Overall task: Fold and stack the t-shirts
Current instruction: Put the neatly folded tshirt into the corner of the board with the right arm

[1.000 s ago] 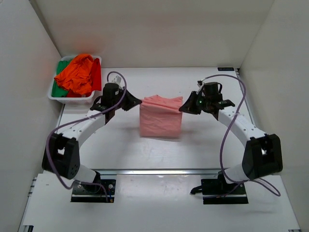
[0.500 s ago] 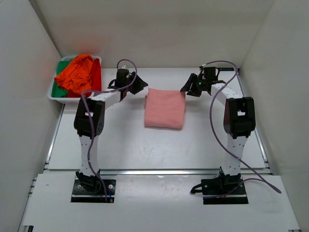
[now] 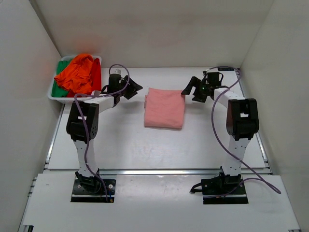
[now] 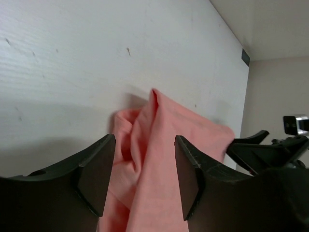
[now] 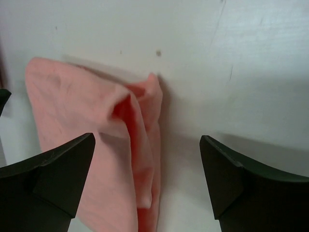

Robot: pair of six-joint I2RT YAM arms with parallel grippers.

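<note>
Nearest us, the left arm and the right arm rise from their bases at the front edge of the white table and reach away towards the far side. Between them, on the middle of the table, the salmon-pink t-shirt lies folded into a neat rectangle, flat on the surface. On either side of it the two grippers sit low by its far corners. The left gripper is just beside the far-left corner, its fingers parted with nothing between them. In its wrist view we see only a rumpled corner of pink cloth lying in the gap below. The right gripper is just beside the far-right corner with its fingers spread wide and empty, and the fold of the shirt's corner bunches up a little beneath it. We cannot tell whether either gripper touches the cloth. Further back, in the far-left corner of the table and well apart from the folded shirt, stands a white plastic tray. It holds the other shirts in a loose heap — the bright orange t-shirt crumpled on top, the red t-shirt along the right side, and the green t-shirt showing underneath on the left.
</note>
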